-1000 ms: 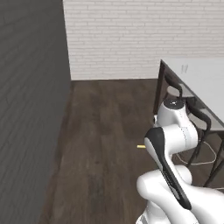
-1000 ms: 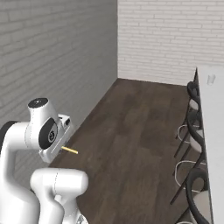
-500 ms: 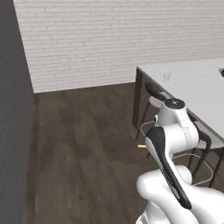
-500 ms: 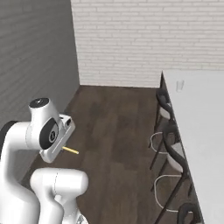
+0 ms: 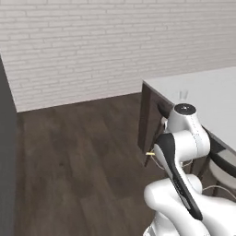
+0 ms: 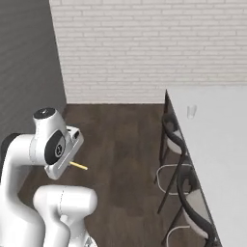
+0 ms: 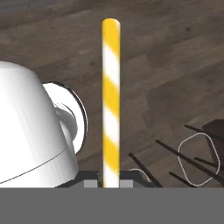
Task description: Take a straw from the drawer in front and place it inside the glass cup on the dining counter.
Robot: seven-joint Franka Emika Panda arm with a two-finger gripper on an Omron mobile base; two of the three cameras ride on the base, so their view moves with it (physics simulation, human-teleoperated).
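My gripper (image 7: pixel 109 183) is shut on the straw (image 7: pixel 110 100), a yellow-and-white striped stick that points straight away from the hand over the dark wood floor. The arm is folded close to the base, and the straw's tip (image 6: pixel 78 166) pokes out past the hand; its tip (image 5: pixel 150 153) also peeks out left of the arm. The glass cup (image 5: pixel 183 95) (image 6: pixel 191 111) stands upright near the far end of the dining counter (image 5: pixel 214 90) (image 6: pixel 219 144), well ahead and to the right of the hand. The drawer is out of view.
Dark stools (image 6: pixel 174 139) (image 6: pixel 194 205) line the counter's near side. Their thin legs (image 7: pixel 192 151) lie below the hand. A white brick wall (image 5: pixel 92 46) closes the far end, and a dark grey wall (image 6: pixel 24 72) runs along the left. Wood floor (image 5: pixel 78 152) lies between.
The whole picture has swung as the base turned: the brick wall and dining counter now sit more squarely ahead. The arm keeps its folded pose with the straw still gripped.
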